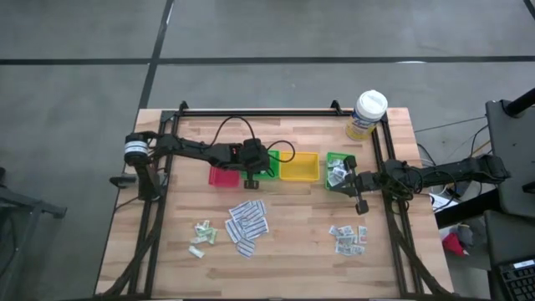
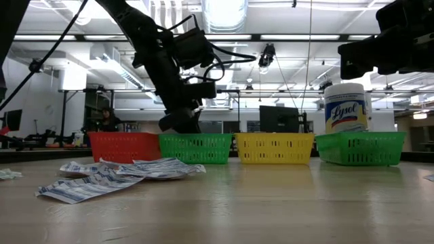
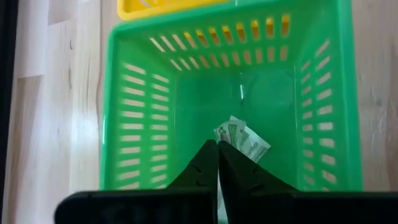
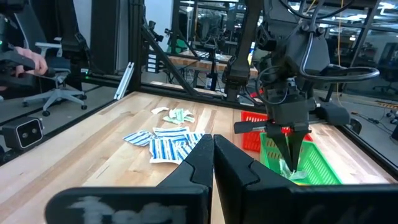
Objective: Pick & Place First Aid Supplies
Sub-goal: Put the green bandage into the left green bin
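My left gripper (image 1: 264,167) reaches down into the middle green tray (image 1: 269,173), shut on a pale green-white sachet (image 3: 244,140). The right wrist view shows the same fingers (image 4: 290,158) pointing into that tray (image 4: 314,167). On the bare table lie long white-blue strips (image 1: 247,222), more green-white sachets (image 1: 203,234) and small grey-white squares (image 1: 349,239). A second green tray (image 1: 338,172) at the right holds some packets. Beside that tray, my right gripper (image 4: 213,149) waits, shut and level. My left gripper pinches one end of the sachet (image 3: 227,134) between its two fingertips. The fingers slant down from the table's left into the tray. The sachet sticks out beyond the tips, low inside the tray; whether it rests on the tray floor I cannot tell.
A red tray (image 1: 222,176), the green one and a yellow tray (image 1: 298,168) stand in a row across the table's middle. A white-lidded tub (image 1: 367,114) stands at the far right corner. A black frame rail (image 1: 259,114) runs along the far edge.
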Tool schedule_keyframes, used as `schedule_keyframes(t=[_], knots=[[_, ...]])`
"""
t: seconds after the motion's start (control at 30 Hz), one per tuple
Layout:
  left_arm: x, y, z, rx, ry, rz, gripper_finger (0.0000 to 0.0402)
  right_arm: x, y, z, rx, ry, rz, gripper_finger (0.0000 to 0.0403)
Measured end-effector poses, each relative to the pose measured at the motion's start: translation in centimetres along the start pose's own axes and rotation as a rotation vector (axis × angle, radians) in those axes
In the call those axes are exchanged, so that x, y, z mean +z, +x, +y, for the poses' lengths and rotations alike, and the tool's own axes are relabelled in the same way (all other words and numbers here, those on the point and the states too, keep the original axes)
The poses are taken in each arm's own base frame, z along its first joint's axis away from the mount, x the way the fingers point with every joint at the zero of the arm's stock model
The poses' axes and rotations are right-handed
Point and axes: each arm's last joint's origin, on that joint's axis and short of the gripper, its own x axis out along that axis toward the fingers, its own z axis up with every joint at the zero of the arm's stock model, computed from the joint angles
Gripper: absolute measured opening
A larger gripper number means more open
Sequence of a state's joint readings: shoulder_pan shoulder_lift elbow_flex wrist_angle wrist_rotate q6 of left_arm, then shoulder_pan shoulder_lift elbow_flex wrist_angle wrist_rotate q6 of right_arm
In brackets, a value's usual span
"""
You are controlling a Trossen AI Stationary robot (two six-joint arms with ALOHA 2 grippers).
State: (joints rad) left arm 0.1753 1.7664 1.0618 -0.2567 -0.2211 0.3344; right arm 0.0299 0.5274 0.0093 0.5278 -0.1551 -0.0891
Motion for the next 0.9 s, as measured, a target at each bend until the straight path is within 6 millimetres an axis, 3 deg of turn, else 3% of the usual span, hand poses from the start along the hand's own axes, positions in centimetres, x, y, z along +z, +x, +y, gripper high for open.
schedule_keyframes(t=[0.3,0.43,0.57,0.9], knots=[[0.5,-0.1,0.2,0.019,-0.018,-0.048,0.0075,0.0,0.0,0.0,0.0,0.001,0.0,0.0008],[0.7,-1.1,0.6,0.067,-0.023,-0.055,0.0099,0.0,0.0,0.0,0.0,0.0,0.0,0.0008],[1.7,-3.6,1.1,0.095,-0.049,-0.066,0.0105,0.0,0.0,0.0,0.001,0.0,0.0,0.0008],[3.1,-12.3,1.3,0.053,-0.192,-0.119,0.0106,0.0,0.0,0.0,0.0,0.0,0.0,0.0008]])
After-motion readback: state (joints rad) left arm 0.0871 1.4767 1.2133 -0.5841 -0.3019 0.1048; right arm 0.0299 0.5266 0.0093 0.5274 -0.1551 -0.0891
